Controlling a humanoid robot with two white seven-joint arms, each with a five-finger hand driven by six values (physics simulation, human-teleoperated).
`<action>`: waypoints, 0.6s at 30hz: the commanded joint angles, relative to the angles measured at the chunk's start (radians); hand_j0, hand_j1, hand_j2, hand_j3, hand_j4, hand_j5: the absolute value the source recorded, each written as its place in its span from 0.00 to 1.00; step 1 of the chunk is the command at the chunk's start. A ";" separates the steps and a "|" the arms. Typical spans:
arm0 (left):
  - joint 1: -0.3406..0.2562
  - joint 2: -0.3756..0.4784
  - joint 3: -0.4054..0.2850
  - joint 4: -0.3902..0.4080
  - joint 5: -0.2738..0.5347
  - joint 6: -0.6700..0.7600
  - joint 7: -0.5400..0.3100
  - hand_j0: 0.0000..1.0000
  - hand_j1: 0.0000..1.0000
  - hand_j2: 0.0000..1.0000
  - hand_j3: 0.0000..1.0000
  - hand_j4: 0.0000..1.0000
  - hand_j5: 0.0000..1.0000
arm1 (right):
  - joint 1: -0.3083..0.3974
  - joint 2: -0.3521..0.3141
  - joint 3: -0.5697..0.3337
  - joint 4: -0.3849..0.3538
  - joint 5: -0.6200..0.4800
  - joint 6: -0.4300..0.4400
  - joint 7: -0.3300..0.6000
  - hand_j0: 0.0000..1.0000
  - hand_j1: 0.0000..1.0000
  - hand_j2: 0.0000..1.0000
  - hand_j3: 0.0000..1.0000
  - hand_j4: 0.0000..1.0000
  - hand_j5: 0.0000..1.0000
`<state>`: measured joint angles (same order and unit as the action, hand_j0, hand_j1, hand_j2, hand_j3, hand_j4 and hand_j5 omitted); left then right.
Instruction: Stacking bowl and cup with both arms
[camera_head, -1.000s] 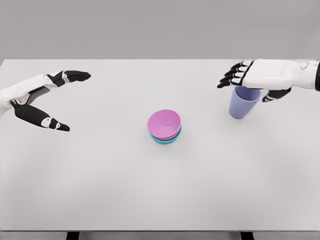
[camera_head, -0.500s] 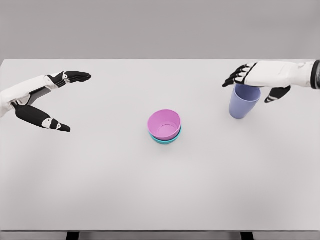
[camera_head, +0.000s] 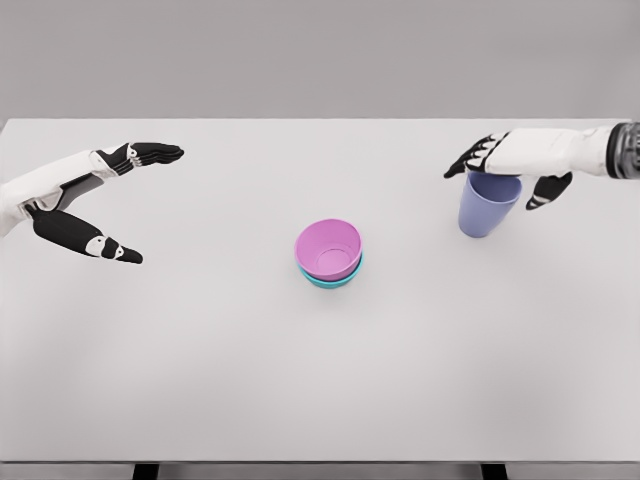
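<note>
Two bowls (camera_head: 328, 254) sit nested mid-surface; our right hand (camera_head: 510, 160) hovers over the cup (camera_head: 487, 205) at far right, fingers loosely curved, gripping nothing; our left hand (camera_head: 85, 200) is wide. A shallow rim grasp could tip the cup

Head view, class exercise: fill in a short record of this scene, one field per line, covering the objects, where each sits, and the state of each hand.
surface: white table
centre stack: pink bowl nested in a teal bowl, near the table's middle
cup: lavender cup, upright, at the right rear of the table, apart from the bowls
right hand: above the cup's rim, fingers spread; a grasp cannot be confirmed
left hand: at the left side, open, holding nothing
stacking: cup not yet on the bowls
</note>
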<state>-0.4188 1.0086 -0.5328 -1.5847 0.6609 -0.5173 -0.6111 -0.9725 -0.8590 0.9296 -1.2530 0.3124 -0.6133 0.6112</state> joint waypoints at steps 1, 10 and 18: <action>0.000 0.001 0.001 0.000 0.008 0.002 0.000 1.00 1.00 1.00 1.00 1.00 1.00 | 0.000 0.009 0.008 0.017 0.000 0.002 0.000 1.00 1.00 1.00 1.00 1.00 1.00; 0.000 0.001 0.001 0.002 0.008 0.002 0.000 1.00 1.00 1.00 1.00 1.00 1.00 | -0.008 0.021 0.015 0.038 0.002 0.002 0.000 1.00 1.00 1.00 1.00 1.00 1.00; 0.000 -0.010 0.001 0.009 0.008 0.002 0.000 1.00 1.00 1.00 1.00 1.00 1.00 | -0.015 0.041 0.029 0.069 0.002 0.002 0.000 1.00 1.00 1.00 1.00 1.00 1.00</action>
<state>-0.4188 1.0024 -0.5328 -1.5773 0.6611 -0.5173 -0.6111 -0.9879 -0.8205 0.9573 -1.1903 0.3188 -0.6133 0.6112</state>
